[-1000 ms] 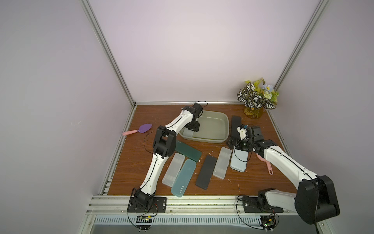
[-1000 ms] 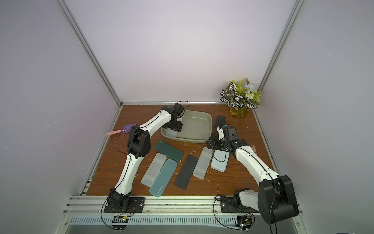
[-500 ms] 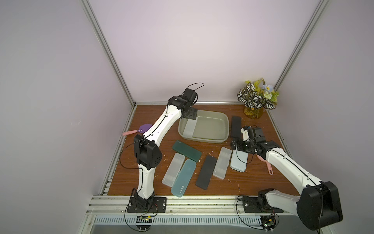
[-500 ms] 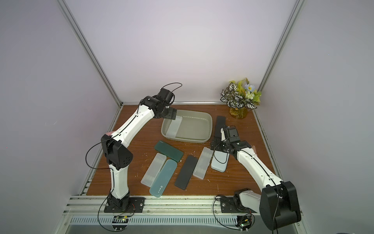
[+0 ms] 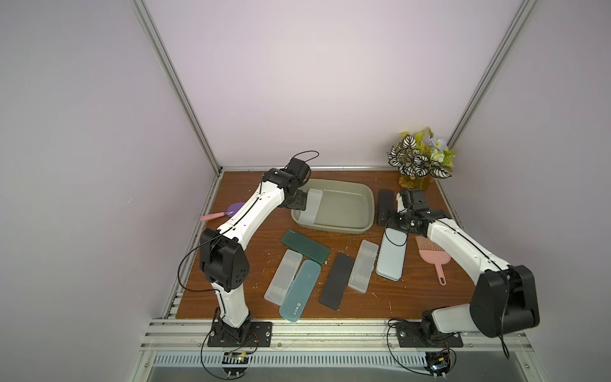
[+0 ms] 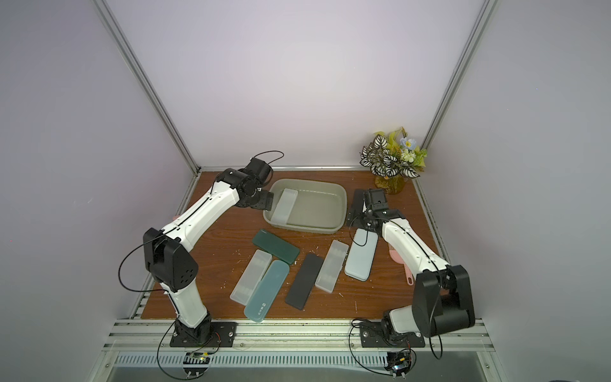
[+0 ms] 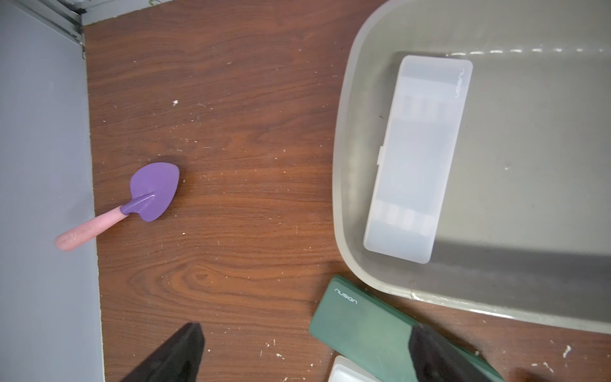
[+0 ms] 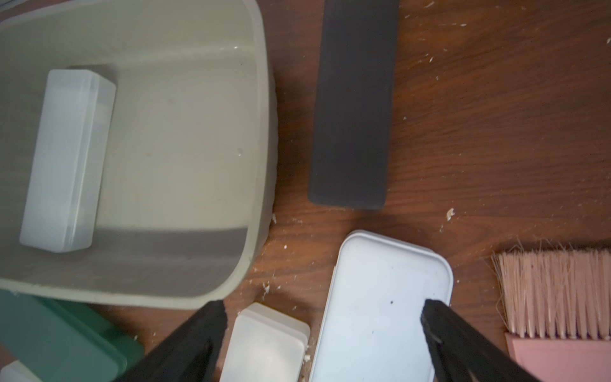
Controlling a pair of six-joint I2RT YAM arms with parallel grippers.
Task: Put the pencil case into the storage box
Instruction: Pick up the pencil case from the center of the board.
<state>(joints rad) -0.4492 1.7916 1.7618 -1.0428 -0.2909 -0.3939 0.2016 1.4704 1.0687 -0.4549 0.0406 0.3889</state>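
- The wooden table (image 5: 363, 301) carries everything, and it is flecked with pale crumbs.
- The left arm reaches to the storage box's near-side end. The left gripper (image 7: 305, 335) is by the rim there, its fingers (image 7: 185, 344) spread wide with nothing between them.
- The right gripper (image 8: 322, 317) hangs over the far end of the pale blue case (image 8: 380, 297). Its jaws are fully apart and grip nothing.
- The storage box (image 5: 344, 205) sits toward the back of the table, between the two arms.
- The frosted pencil case (image 5: 310, 205) lies flat inside the box, along the end wall nearest the left arm (the rest of the floor is bare).
- Loose cases lie on the table in front of the box: dark green case (image 5: 305, 246), teal case (image 5: 300, 291), black case (image 5: 337, 281) and two clear ones.
- A pink brush (image 5: 431, 256) lies beside the pale blue case.
- A purple trowel (image 7: 153, 191) lies near the left wall.
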